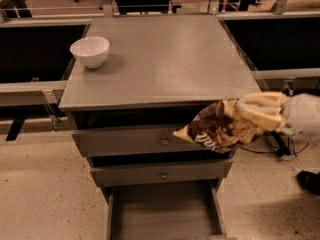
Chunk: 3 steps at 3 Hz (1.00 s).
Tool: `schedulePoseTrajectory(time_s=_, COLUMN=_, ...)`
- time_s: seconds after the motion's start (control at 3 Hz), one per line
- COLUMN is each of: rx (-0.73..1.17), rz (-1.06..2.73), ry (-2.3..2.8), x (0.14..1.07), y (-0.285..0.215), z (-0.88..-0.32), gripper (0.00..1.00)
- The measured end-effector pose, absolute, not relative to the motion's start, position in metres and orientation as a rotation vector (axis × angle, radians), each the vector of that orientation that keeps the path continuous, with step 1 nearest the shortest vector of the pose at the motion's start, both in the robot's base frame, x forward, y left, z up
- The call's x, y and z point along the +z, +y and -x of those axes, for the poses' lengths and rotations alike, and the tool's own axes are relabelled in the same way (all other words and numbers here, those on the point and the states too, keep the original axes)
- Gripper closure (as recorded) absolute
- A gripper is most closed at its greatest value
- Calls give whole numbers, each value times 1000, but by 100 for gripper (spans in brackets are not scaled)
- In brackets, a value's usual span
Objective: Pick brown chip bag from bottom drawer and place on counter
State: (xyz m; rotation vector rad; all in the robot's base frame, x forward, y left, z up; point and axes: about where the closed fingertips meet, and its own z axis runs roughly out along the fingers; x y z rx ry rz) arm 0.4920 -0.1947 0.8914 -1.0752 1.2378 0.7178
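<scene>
The brown chip bag [215,126] is crinkled and dark brown with cream ends. It hangs in the air in front of the upper drawer, just below the counter's front right edge. My gripper [252,115] comes in from the right and is shut on the bag's right end with its cream fingers [260,111]. The bottom drawer [162,211] is pulled open at the bottom of the view, its flat floor bare. The counter [165,59] is the wide gray top above.
A white bowl [90,51] stands at the counter's left rear. The two upper drawers [150,144] with round knobs are slightly open. Cables and a dark shoe [309,181] lie on the speckled floor at the right. Dark shelving flanks the cabinet.
</scene>
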Motion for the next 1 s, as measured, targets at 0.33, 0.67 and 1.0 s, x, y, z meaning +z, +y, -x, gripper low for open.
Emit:
schedulePoseTrajectory(time_s=0.33, rx=687, rz=1204, ry=1171, x=971, y=-200, z=-484, gripper=100)
schedulePoseTrajectory(time_s=0.67, rx=703, rz=1301, ry=1235, x=1013, y=-193, z=-507, gripper=100)
schedulePoseTrajectory(time_s=1.0, rx=707, rz=1307, ry=1315, x=1049, y=-182, z=-547, gripper=100)
